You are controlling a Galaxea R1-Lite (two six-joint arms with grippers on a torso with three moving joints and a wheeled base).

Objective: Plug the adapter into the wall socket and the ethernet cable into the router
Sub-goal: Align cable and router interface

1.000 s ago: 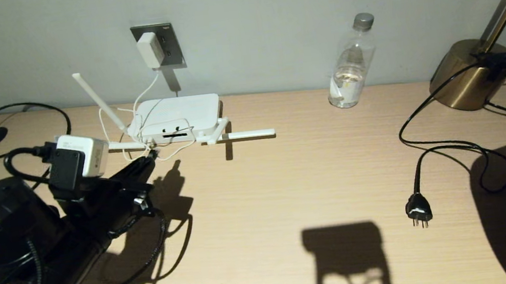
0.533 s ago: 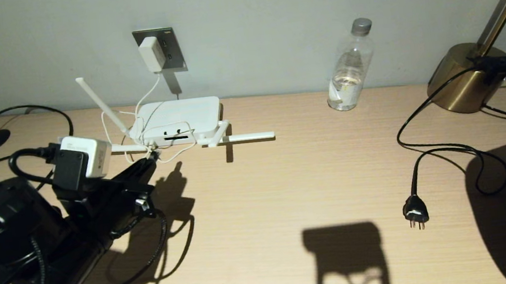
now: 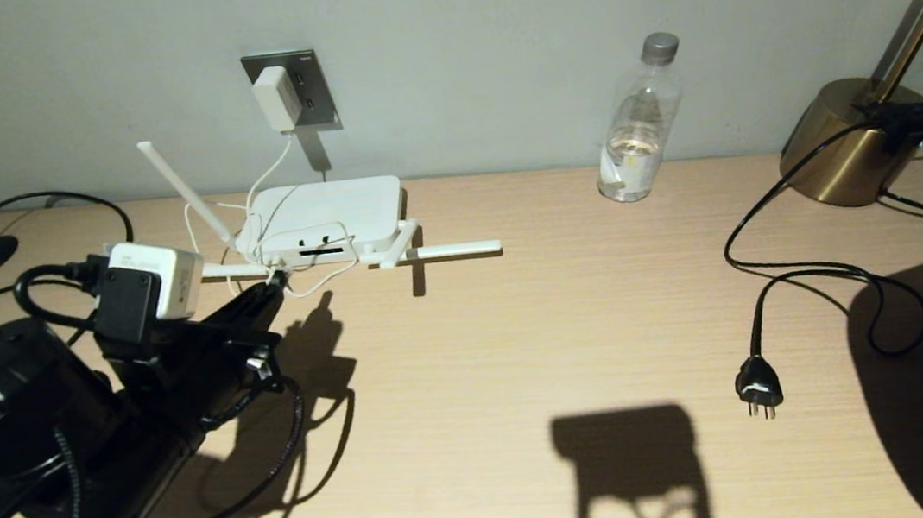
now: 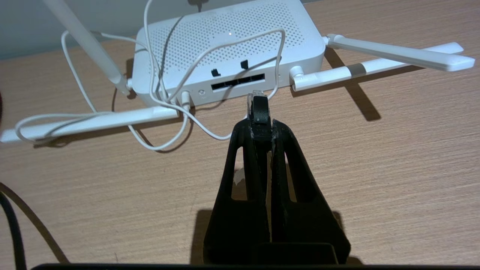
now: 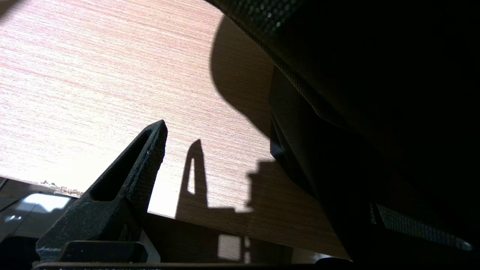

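Before the router (image 4: 228,48), white cords (image 4: 221,48) cross its ports; left gripper (image 4: 261,125) pinches ethernet cable (image 4: 259,108).

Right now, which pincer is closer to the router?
Left. The left pincer holds the ethernet cable's plug just short of the router ports. The right pincer hangs open at the desk edge, away from it.

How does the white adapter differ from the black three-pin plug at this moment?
The small white rectangular adapter sits in the grey wall socket; the black three-pin plug lies loose on the wooden desk. The adapter's cord is thin and white, the plug's thicker and black. Both are power connectors.
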